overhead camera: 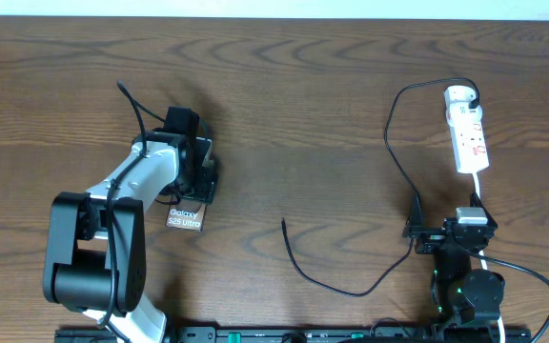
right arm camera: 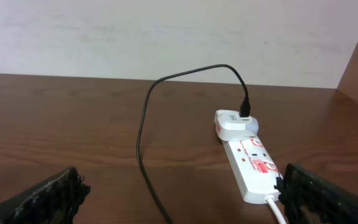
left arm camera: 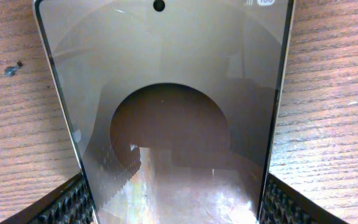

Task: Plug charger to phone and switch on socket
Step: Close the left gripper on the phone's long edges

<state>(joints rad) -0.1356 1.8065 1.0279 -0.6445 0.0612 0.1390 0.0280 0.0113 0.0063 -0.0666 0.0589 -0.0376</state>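
The phone (overhead camera: pixel 184 217) lies left of centre, its "Galaxy S25 Ultra" lettered end toward the front. My left gripper (overhead camera: pixel 196 176) comes down over its far part and hides it. In the left wrist view the glossy brownish face (left arm camera: pixel 166 93) fills the frame and both ribbed pads (left arm camera: pixel 67 205) press its long edges; the left gripper (left arm camera: pixel 176 208) is shut on it. The socket (overhead camera: pixel 469 133) (right arm camera: pixel 253 165) lies at the right. The charger's black cable (overhead camera: pixel 394 157) (right arm camera: pixel 143 137) loops from a white adapter (overhead camera: pixel 459 94) to its plug tip (overhead camera: pixel 284 222), lying loose mid-table. My right gripper (overhead camera: pixel 453 229) (right arm camera: pixel 185 199) stands open, holding nothing.
The strip's white cord (overhead camera: pixel 479 186) runs toward the front past my right gripper. The black cable passes close by the right gripper's left finger (right arm camera: pixel 48 199). A small dark speck (left arm camera: pixel 12 69) lies on the wood left of the phone. A pale wall stands behind the table.
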